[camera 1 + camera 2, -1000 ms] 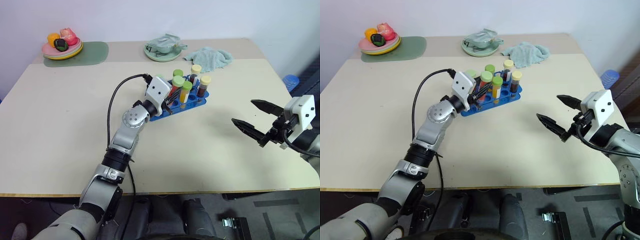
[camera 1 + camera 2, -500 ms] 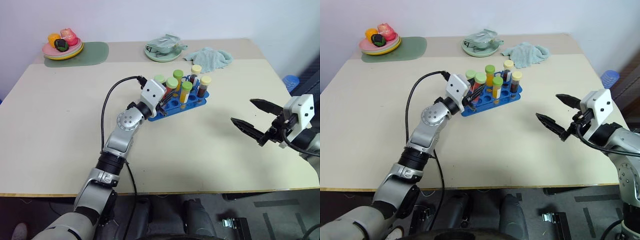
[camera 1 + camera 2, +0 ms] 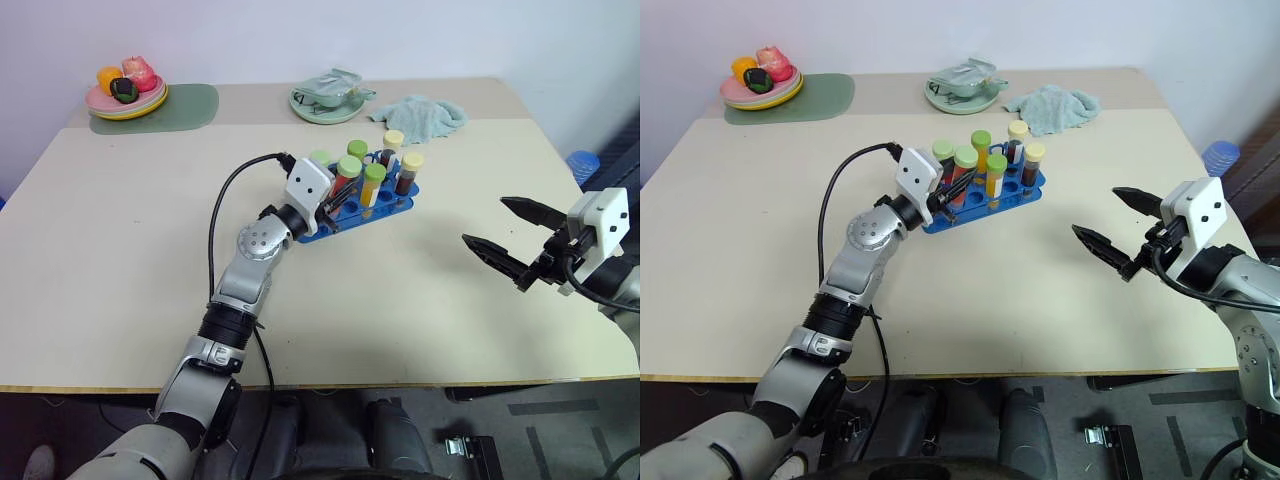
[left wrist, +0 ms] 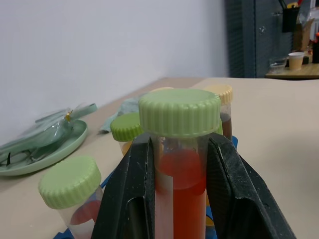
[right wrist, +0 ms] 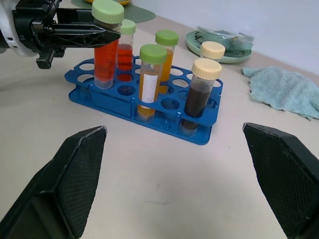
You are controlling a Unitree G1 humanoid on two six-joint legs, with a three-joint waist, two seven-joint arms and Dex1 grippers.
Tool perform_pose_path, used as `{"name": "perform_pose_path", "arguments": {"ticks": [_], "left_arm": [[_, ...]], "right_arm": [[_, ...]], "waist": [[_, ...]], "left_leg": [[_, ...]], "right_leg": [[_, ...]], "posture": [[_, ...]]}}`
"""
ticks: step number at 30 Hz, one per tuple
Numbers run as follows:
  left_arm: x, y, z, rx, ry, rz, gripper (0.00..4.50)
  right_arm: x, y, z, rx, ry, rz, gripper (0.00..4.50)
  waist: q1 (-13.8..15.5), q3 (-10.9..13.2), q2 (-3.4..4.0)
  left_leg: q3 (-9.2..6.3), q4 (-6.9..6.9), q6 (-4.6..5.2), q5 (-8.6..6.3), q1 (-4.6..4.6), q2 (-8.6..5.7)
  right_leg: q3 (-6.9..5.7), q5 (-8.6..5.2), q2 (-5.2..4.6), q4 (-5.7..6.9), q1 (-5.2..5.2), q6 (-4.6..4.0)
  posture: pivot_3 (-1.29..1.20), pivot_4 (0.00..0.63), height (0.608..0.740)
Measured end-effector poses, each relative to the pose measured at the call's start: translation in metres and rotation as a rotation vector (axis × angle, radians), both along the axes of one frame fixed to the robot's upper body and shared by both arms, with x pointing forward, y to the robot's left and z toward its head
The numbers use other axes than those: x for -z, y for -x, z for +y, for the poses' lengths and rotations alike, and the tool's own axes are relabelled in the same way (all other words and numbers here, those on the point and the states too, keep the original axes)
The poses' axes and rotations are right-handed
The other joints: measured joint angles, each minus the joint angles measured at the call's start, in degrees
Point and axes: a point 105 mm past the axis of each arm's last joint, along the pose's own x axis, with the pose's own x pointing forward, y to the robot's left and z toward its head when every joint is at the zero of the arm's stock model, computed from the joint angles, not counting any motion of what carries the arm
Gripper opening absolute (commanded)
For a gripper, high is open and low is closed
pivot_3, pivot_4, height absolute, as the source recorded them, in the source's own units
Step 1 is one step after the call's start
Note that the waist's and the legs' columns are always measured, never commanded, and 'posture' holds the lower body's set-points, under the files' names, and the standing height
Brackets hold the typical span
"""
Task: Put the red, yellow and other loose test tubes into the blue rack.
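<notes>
The blue rack [image 3: 400, 205] stands mid-table with several capped tubes upright in it. My left gripper [image 4: 180, 144] is shut on a red test tube [image 5: 105, 55] with a green cap, just below the cap. That tube stands upright with its lower end in a hole at the rack's [image 5: 149, 118] left end. Beside it are a second red tube [image 5: 125, 50], an orange one [image 5: 166, 57] and dark tubes with cream caps [image 5: 202, 94]. My right gripper [image 3: 487, 222] hangs open above the table, well to the right of the rack, with nothing between its fingers.
At the table's far side lie a green plate with a wrapped item [image 3: 326, 100] and a teal cloth [image 3: 425, 112]. A plate of fruit [image 3: 125, 92] sits on a green mat [image 3: 190, 105] at the far left. Bare tabletop surrounds the rack.
The left arm's elbow has swung a little to the left while its gripper stays shut on the red tube at the rack. The right gripper has not moved.
</notes>
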Motion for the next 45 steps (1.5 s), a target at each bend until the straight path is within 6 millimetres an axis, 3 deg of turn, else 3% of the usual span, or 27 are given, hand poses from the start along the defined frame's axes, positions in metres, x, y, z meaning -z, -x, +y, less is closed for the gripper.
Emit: {"name": "perform_pose_path", "arguments": {"ticks": [4,7,13,20,21,27,32,33,37,45], "left_arm": [[0.004,-0.004,0.0,-0.005,0.013,0.024,0.77],[0.025,-0.009,0.005,-0.024,0.001,0.094,0.77],[0.027,-0.011,0.007,-0.012,0.018,0.099,0.77],[0.043,-0.007,0.01,0.032,0.053,0.191,4.15],[0.042,-0.007,0.01,0.029,0.054,0.189,4.45],[0.025,0.002,0.015,0.031,0.082,0.136,4.45],[0.025,0.014,0.033,0.007,0.066,0.141,4.45],[0.025,0.016,0.038,-0.006,0.057,0.139,4.45],[0.02,0.016,0.048,-0.039,0.062,0.126,4.45],[0.02,0.016,0.047,-0.037,0.066,0.126,4.45]], "right_arm": [[0.0,0.0,0.0,0.002,0.0,0.0,4.5],[0.001,-0.001,0.001,0.001,-0.001,0.003,4.5],[0.001,-0.001,0.001,0.004,-0.002,0.002,4.5],[0.001,-0.001,0.001,0.008,-0.003,0.002,4.5],[0.002,-0.001,0.001,0.006,-0.003,0.004,4.5],[0.005,-0.004,0.01,-0.023,-0.013,0.013,4.5],[0.013,-0.007,0.018,-0.029,-0.046,0.019,4.5],[0.014,-0.009,0.02,-0.028,-0.062,0.014,4.5],[0.016,-0.012,0.021,-0.021,-0.066,0.011,4.5],[0.015,-0.012,0.021,-0.02,-0.065,0.006,4.5]], "waist": [[0.02,-0.03,0.01],[-0.06,-0.02,0.0],[-0.06,-0.03,0.01],[-0.07,-0.02,0.0],[-0.02,-0.02,0.0],[-0.08,-0.02,0.01],[-0.15,-0.03,0.01],[-0.16,-0.03,0.01],[0.18,-0.03,0.03],[-0.08,-0.03,0.03]], "left_leg": [[0.0,0.0,0.0,0.0,0.07,0.0],[0.0,-0.02,0.04,-0.02,0.08,0.0],[0.0,-0.02,0.03,-0.02,0.08,0.01],[0.0,-0.02,0.04,-0.02,0.07,0.01],[-0.01,-0.02,0.04,-0.02,0.07,0.01],[-0.01,-0.02,0.04,-0.02,0.07,0.01],[-0.02,-0.04,0.03,-0.02,0.07,0.03],[-0.02,-0.05,0.03,-0.02,0.07,0.03],[-0.04,-0.01,0.03,-0.02,0.05,-0.01],[-0.04,-0.04,0.03,-0.02,0.06,0.02]], "right_leg": [[0.0,0.0,0.0,-0.02,0.07,0.0],[-0.01,0.0,0.01,-0.03,0.07,0.0],[0.0,0.0,0.0,-0.03,0.07,0.0],[0.0,0.0,0.01,-0.03,0.07,0.0],[0.0,0.0,0.01,-0.03,0.07,0.0],[0.0,0.0,0.01,-0.04,0.07,0.0],[0.0,0.0,0.01,-0.04,0.05,0.0],[0.0,0.0,0.02,-0.04,0.04,0.0],[-0.01,0.0,0.0,-0.09,0.1,0.0],[-0.01,0.0,0.01,-0.1,0.08,0.0]], "posture": [[0.0,0.15,0.74],[0.0,0.15,0.74],[0.0,0.15,0.74],[0.0,0.15,0.74],[0.0,0.15,0.74],[0.0,0.15,0.74],[0.0,0.15,0.74],[0.0,0.0,0.74],[0.0,0.0,0.74],[0.0,0.0,0.74]]}}
